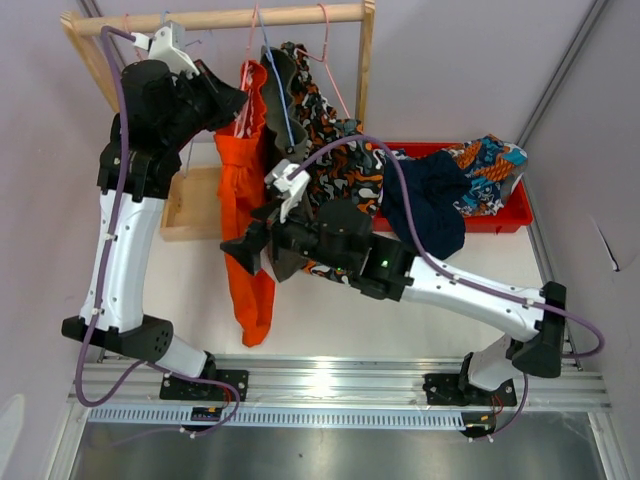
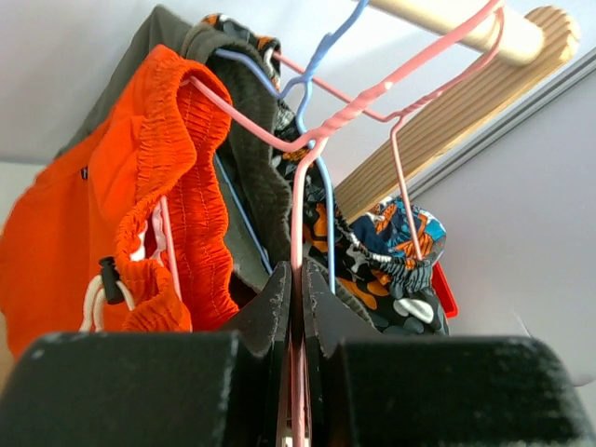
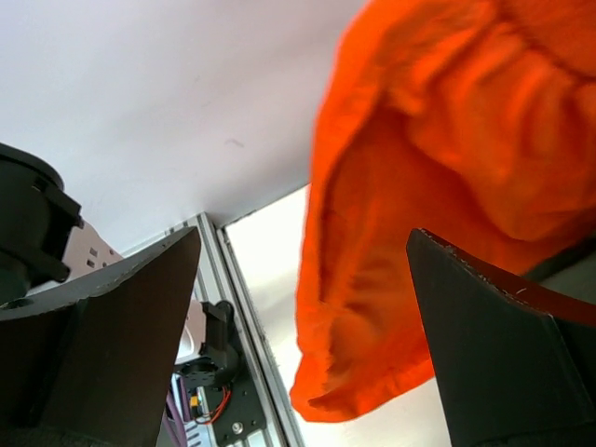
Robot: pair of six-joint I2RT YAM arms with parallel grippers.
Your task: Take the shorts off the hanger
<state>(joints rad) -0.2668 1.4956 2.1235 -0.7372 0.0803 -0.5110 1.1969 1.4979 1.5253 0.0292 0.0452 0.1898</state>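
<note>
The bright orange shorts point(image 1: 243, 190) hang from a pink hanger point(image 2: 354, 107) on the wooden rod point(image 1: 220, 18). My left gripper point(image 2: 300, 277) is shut on that hanger's lower pink wire, right beside the orange waistband point(image 2: 172, 177). Olive shorts point(image 2: 251, 177) on a blue hanger point(image 2: 318, 65) and blotch-print shorts point(image 1: 335, 150) hang just behind. My right gripper point(image 3: 298, 326) stands open around the orange shorts' hanging leg point(image 3: 410, 233), and its fingers point(image 3: 121, 326) do not press the cloth. Navy shorts point(image 1: 425, 205) and teal print shorts point(image 1: 490, 165) lie in the red bin point(image 1: 510, 218).
A shallow wooden tray point(image 1: 190, 205) sits on the table left of the orange shorts. The rack's wooden side posts point(image 1: 366, 60) frame the hangers. An aluminium rail point(image 1: 330, 375) runs along the near edge by the arm bases.
</note>
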